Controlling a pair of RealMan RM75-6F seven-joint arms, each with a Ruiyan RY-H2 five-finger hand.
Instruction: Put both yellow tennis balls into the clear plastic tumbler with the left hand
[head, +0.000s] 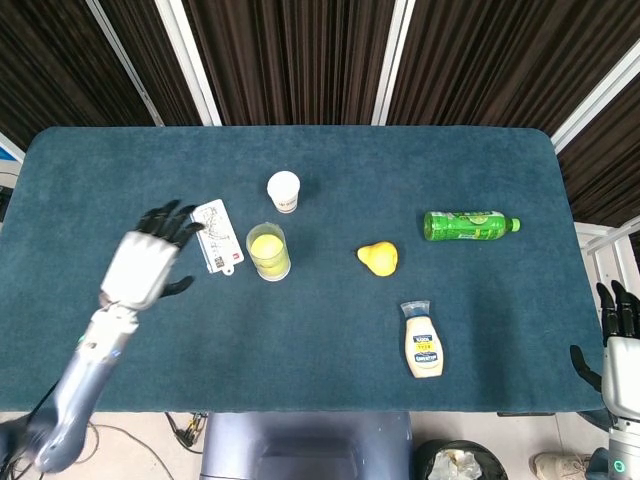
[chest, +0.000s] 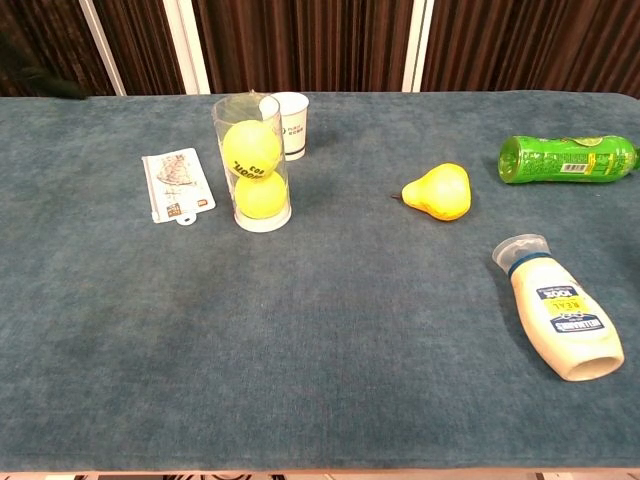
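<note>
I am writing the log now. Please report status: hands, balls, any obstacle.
Left hand open, empty, left of tumbler. Right hand at table's right edge, idle. Both tennis balls stacked inside clear tumbler, upright. Nothing blocking; paper cup stands just behind.
</note>
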